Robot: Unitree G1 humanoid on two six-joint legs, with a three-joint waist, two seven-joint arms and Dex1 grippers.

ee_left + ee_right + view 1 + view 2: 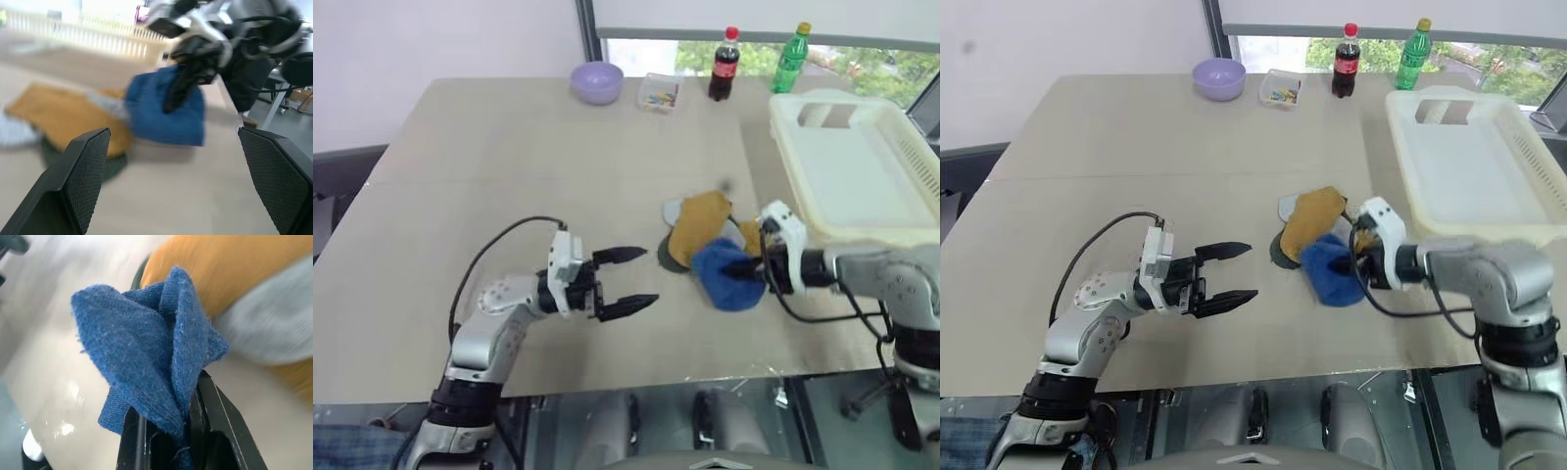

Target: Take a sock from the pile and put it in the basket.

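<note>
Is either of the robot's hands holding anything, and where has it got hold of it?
The right hand is shut on the blue sock, pinching a bunched fold of its fabric. The left hand is open and holds nothing.

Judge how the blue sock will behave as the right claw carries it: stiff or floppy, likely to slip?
Probably floppy: the blue sock bunches into soft folds where the right claw pinches it. Likely light, since it droops only gently. It seems unlikely to slip, as knit fabric is wedged between the shut fingers.
</note>
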